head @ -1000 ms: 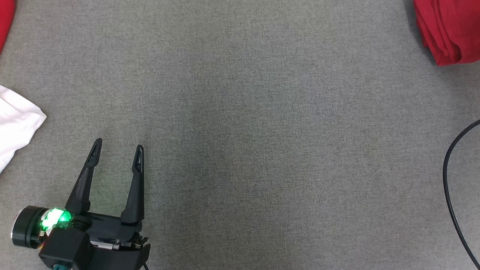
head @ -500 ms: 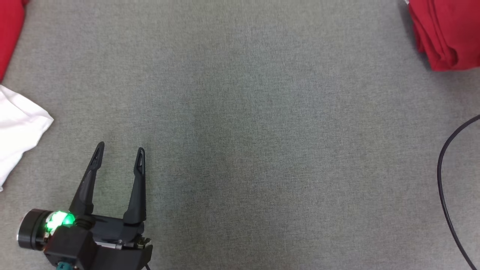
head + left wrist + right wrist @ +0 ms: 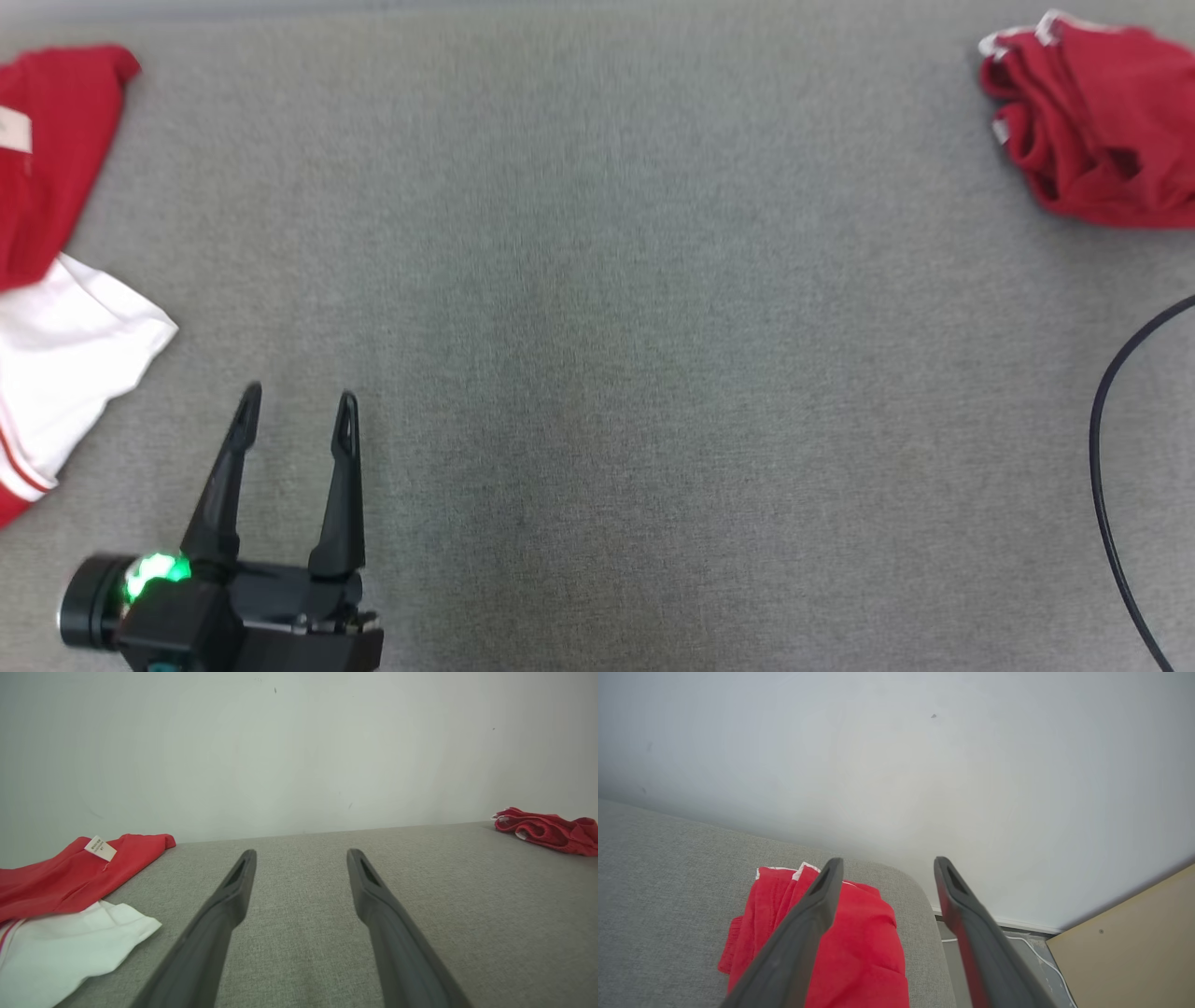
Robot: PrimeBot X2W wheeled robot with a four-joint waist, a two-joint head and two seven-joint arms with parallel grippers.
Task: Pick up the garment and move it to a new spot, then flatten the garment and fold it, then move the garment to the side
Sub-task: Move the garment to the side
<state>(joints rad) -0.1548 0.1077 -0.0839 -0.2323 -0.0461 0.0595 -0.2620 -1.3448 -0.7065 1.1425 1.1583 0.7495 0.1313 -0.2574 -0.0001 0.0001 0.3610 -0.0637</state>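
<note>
Since the folded garment (image 3: pixel 866 945) lies just below your wide right gripper (image 3: pixel 887 862), its release looks done. Your left gripper (image 3: pixel 299 397) gapes empty.

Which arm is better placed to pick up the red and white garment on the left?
Left. The left gripper, open and empty, sits just beside the red and white garment. The right gripper is at the far side, over the folded red garment.

Overhead head, low wrists, shared garment (image 3: pixel 1102 131)
</note>
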